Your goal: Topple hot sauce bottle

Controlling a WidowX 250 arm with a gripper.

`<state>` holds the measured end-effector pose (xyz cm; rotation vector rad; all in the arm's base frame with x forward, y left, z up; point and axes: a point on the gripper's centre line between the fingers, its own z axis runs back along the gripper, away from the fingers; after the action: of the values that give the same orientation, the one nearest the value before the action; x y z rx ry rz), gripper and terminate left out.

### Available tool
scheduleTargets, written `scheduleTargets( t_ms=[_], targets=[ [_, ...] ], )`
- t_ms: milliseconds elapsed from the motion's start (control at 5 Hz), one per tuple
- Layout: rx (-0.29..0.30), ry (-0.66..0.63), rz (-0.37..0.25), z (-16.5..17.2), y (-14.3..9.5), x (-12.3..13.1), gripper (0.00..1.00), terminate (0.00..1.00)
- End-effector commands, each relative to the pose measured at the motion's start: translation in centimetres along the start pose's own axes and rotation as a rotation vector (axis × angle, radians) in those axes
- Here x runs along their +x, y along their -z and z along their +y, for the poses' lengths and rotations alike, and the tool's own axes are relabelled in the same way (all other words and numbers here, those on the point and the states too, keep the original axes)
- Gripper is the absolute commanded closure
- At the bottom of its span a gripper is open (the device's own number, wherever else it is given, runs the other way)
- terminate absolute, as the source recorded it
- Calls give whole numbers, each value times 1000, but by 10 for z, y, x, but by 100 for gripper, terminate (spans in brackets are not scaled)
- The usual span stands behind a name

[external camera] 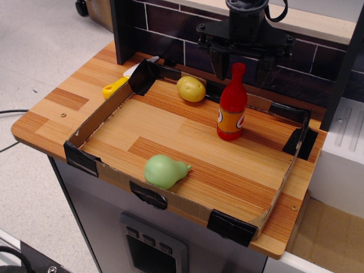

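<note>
Seemingly wide-open jaws behind hot sauce bottle (232, 102)

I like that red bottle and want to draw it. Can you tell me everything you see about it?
The hot sauce bottle is small, shiny and red, probably plastic, with a narrow neck and a red cap. An orange and white label wraps its lower body. It stands upright on the wooden floor of the cardboard-walled tray, near the back right. Nothing touches it except the wood. The black tool hangs open just behind and above its cap.
</note>
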<state>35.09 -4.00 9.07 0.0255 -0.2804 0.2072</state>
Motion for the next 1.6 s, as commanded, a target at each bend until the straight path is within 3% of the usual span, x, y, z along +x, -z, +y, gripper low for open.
scheduleTargets(
  t_ms=[0,200,400,800,1000,1200,1400],
  targets=[
    [-14,-25,-56,-1,-15,10,100,0],
    [-76,4,-158,-1,-25,5,100,0],
    [-174,48,-300,-4,-33,0,100,0],
    [-285,113,-457,-19,-31,-10,100,0],
    [-235,123,-478,-24,-13,-18,100,0],
    [-186,137,-456,-27,16,-36,100,0],
    [-158,115,-411,-28,23,-54,100,0]
  ],
)
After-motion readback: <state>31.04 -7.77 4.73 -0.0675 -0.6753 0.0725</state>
